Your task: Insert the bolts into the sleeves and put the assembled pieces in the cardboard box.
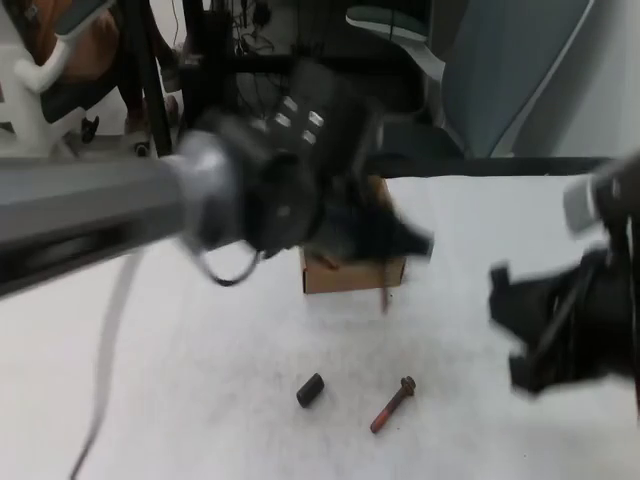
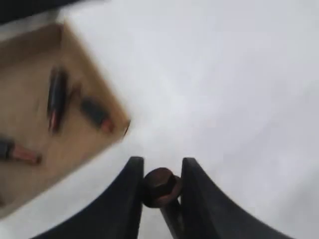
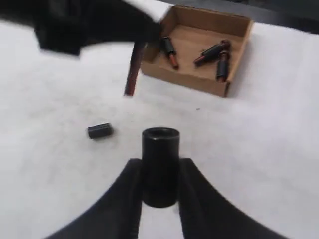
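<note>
My left gripper (image 2: 159, 167) is shut on the head of a reddish bolt (image 2: 160, 186); in the high view this bolt (image 1: 385, 295) hangs from it just in front of the cardboard box (image 1: 345, 275). My right gripper (image 3: 160, 162) is shut on a black sleeve (image 3: 160, 164), held upright with its bore facing up, to the right over the bench (image 1: 515, 320). The box (image 3: 199, 79) holds three assembled pieces (image 3: 213, 50). A loose sleeve (image 1: 311, 390) and a loose bolt (image 1: 393, 404) lie on the white bench near the front.
The left arm (image 1: 120, 210) crosses the high view from the left, hiding part of the box. Chairs and a dark stand sit beyond the bench's far edge. Open white surface (image 1: 200, 400) lies around the loose parts.
</note>
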`<action>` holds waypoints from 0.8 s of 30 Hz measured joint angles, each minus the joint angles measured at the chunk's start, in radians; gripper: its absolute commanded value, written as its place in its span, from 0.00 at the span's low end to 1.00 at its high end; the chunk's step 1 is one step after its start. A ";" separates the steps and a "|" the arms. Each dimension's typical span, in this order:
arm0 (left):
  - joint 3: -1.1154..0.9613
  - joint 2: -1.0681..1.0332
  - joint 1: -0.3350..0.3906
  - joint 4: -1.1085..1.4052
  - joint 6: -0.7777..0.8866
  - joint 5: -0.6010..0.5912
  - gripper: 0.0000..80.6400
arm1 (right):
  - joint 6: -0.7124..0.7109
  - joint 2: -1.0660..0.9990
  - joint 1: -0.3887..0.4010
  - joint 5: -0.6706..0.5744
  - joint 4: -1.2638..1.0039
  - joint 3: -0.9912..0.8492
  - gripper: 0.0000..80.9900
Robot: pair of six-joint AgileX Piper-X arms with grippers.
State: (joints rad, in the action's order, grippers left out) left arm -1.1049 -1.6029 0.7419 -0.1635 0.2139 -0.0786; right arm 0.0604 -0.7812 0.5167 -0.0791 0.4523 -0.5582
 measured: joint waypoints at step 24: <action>0.452 0.244 0.083 0.612 -0.075 -0.113 0.02 | 0.094 -0.202 0.448 0.420 -0.766 0.327 0.01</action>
State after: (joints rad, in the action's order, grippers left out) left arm -0.6532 -1.3593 0.8252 0.4483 0.1392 -0.1914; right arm 0.1546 -0.9837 0.9647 0.3409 -0.3141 -0.2307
